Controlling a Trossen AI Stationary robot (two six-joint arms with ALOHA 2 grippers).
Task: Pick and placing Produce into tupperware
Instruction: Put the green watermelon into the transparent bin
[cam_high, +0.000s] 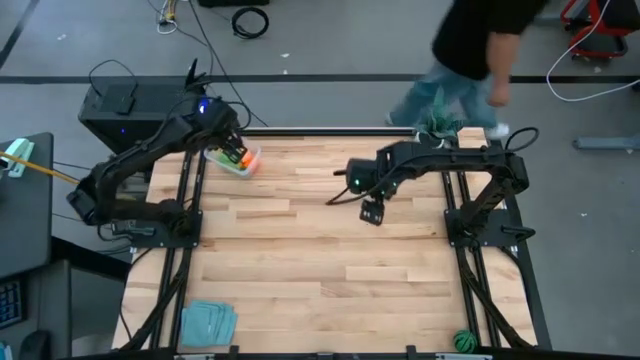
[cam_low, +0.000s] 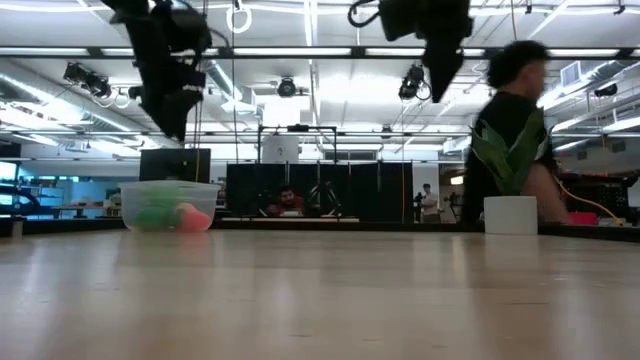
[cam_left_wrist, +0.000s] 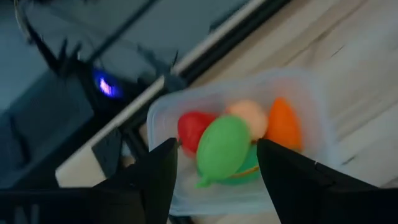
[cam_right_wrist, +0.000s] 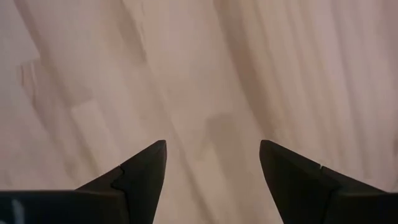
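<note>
Over the far left corner of the pale wooden table (cam_high: 320, 250), the left gripper (cam_left_wrist: 214, 171) hangs above the small clear plastic tub (cam_left_wrist: 314, 99), its jaws parted and holding nothing. Inside the tub lie a light green oblong fruit (cam_left_wrist: 222, 146), a red piece (cam_left_wrist: 189, 127), an orange piece (cam_left_wrist: 284, 124) and a pale peach ball (cam_left_wrist: 249, 115). Near the table's middle, right of the tub, the right gripper (cam_right_wrist: 211, 165) hovers over bare wood, jaws apart and empty. A dark green striped ball (cam_high: 463, 341) sits at the near right edge
</note>
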